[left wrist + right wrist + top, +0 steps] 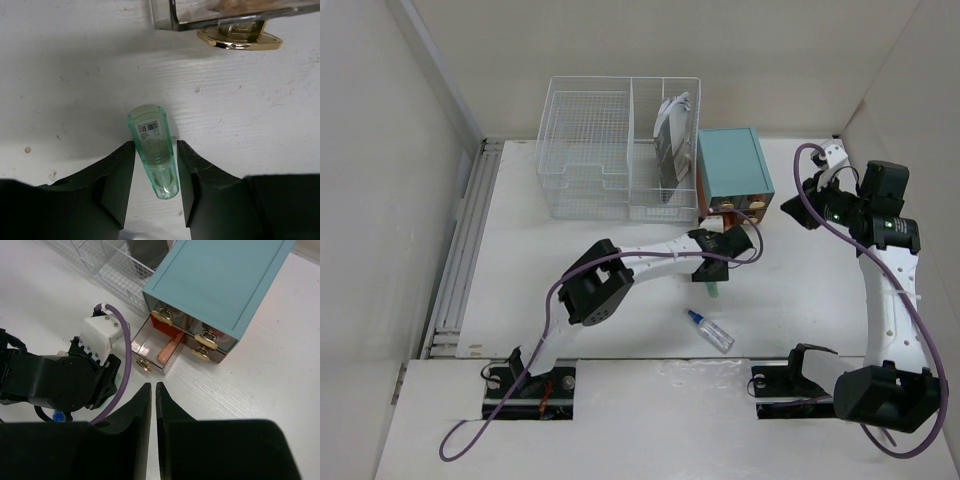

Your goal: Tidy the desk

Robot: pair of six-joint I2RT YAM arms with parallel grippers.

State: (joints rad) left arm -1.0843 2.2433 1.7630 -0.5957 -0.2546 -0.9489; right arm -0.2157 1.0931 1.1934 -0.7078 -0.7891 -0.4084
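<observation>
1. White desk [520, 250] spread beneath both arms, boxed in by pale walls, with a metal rail [460, 250] down its left side; wire basket [590, 150] and teal drawer box [732, 165] standing side by side at the rear.
2. Could easily lose the green tube [150, 125]: smooth, round and tapering, so apt to roll away or squirt forward out of a pinch made off-centre or too near its end.
3. Might also knock the open drawer [150, 347], pulled out just ahead of the left gripper [155, 150]; risks catching its gold handle [240, 40] or shoving the whole box backward if driven forward too low.
4. Risk of a clash between arms: right gripper [153, 390] hovering above and beside that same drawer, close to the left wrist and its purple cable [122, 340].
5. Could sweep aside the small blue-capped bottle [710, 331], lying loose nearer the bases, on a careless retreat.
6. Left fingers [117, 175]: parted about halfway, straddling the tube, one pad on each side and very close to it; cannot tell whether pressing on it or just clear of it.
7. Right fingers [135, 410]: drawn almost together, only a thin slit between them, holding nothing and touching nothing.
</observation>
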